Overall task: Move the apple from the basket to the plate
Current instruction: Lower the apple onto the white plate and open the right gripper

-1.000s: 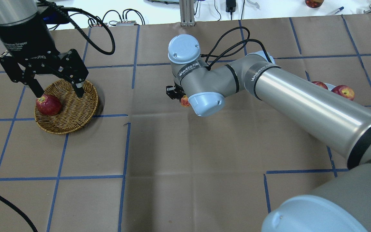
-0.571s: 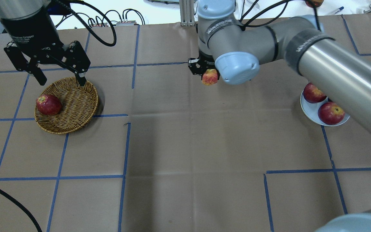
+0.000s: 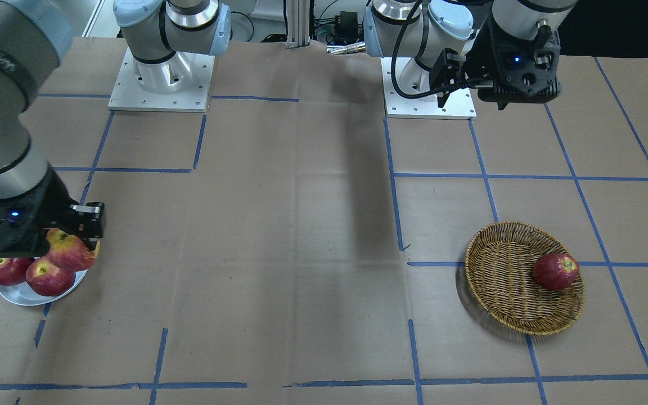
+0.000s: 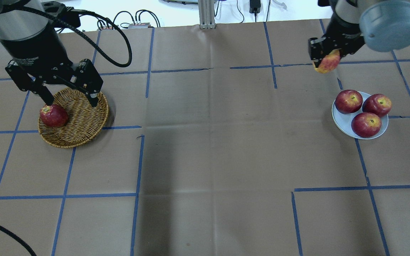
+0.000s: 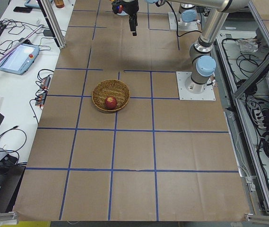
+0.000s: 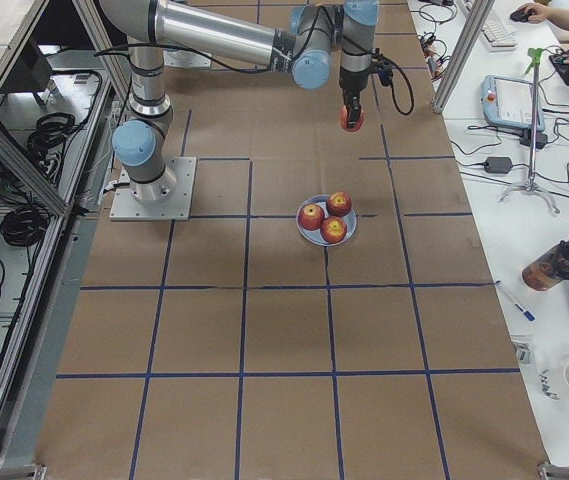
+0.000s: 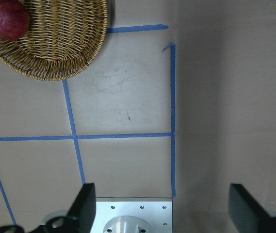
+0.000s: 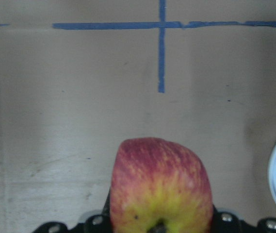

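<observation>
**A:** Over at the table's [image 4: 205,160] right end, what step is this?

**B:** The carry, I'd say. The right hand [image 4: 324,56] is closed on the apple [image 4: 329,62], the streaky red-and-yellow one. It's held in the air just beyond the plate [image 4: 342,121], not over it yet.

**A:** And the other one?

**B:** The left hand [image 4: 70,100] hangs off to the side of the basket [image 4: 80,124], fingers spread wide, holding nothing. A darker apple [image 4: 53,115] sits in the basket.

**A:** So what does the next move need?

**B:** Bring the apple in over the plate, lower it, then let go. Three red apples [image 4: 348,101] already fill most of the plate. I'd aim for the bare patch on the side nearest the basket and set it down low, so it can't roll off the rim or nudge the others.
</observation>
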Available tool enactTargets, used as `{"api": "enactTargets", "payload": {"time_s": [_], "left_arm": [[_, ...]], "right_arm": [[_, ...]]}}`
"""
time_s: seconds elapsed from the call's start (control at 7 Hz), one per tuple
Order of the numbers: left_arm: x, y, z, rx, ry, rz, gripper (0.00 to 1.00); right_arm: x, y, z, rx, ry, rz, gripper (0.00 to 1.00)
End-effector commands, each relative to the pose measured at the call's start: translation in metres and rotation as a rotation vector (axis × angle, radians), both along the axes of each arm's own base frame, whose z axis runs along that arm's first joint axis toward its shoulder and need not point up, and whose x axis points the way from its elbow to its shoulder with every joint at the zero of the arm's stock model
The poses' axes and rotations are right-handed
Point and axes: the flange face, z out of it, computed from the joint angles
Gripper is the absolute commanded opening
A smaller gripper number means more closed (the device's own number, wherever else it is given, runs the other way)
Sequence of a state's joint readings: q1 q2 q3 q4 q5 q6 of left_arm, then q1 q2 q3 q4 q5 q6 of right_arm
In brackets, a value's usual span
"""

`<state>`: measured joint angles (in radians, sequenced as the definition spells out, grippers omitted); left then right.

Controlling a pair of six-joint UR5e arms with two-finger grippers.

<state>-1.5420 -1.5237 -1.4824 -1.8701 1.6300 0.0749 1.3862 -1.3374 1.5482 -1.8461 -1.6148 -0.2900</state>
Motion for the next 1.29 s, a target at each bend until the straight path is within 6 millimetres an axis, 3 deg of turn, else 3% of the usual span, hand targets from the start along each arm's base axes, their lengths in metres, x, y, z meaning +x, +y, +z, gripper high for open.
{"api": "enactTargets", "payload": {"time_s": [0.0,0.14,0.43,0.71,1.14], "left_arm": [[0.000,0.010,0.000,-0.004,0.002,0.000,0.99],[0.002,0.006,-0.007,0.011,0.003,0.005,0.99],[0.004,0.008,-0.008,0.011,-0.001,0.006,0.99],[0.002,0.012,-0.007,0.016,-0.004,0.002,0.99],[0.002,0.014,-0.004,0.009,-0.003,0.010,0.99]], "right_arm": [[-0.097,0.019,-0.030,0.056,-0.016,0.073,0.49],[-0.124,0.027,-0.048,0.058,-0.023,0.074,0.49],[-0.153,0.045,-0.093,0.040,-0.017,0.070,0.49],[-0.158,0.052,-0.119,0.038,-0.015,0.075,0.49],[-0.159,0.049,-0.134,0.059,-0.028,0.075,0.50]]}}
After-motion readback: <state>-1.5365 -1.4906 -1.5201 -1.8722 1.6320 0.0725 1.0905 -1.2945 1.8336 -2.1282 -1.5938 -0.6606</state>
